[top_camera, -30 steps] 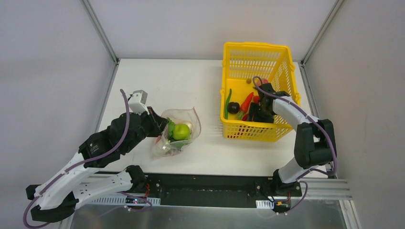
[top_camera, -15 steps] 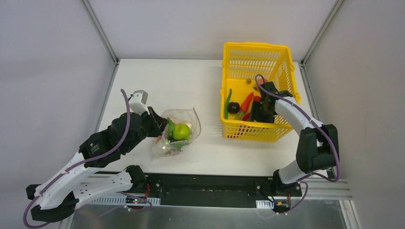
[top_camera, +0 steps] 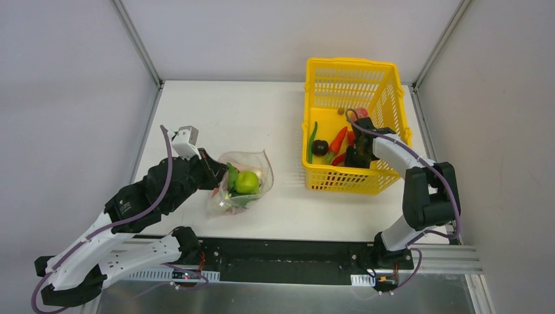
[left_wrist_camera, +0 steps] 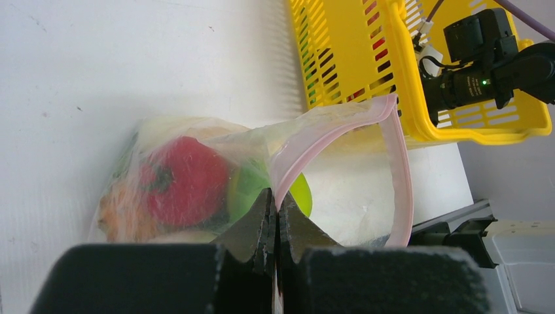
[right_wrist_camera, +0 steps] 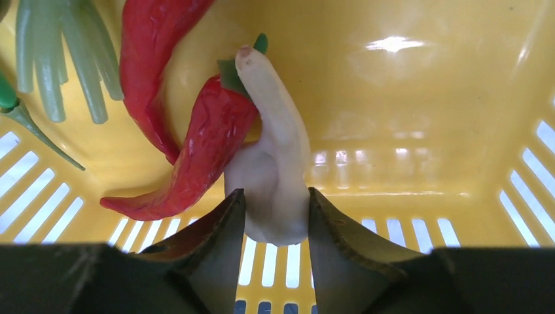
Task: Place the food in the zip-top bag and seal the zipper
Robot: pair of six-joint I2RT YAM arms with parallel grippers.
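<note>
Jaws of the right arm, wider a second ago, now pinch both sides of the garlic bulb (right_wrist_camera: 275, 170) beside red chillies (right_wrist_camera: 196, 147) in the yellow basket (right_wrist_camera: 406, 118), so its pickup looks begun. Left jaws stay clenched on the pink zipper (left_wrist_camera: 327, 136), holding the part-filled zip-top bag (left_wrist_camera: 196, 140) open on the counter (top_camera: 262, 111). No writing is readable.

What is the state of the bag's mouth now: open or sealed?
Open: the bag has its pink zipper spread in a wide loop, unsealed.
</note>
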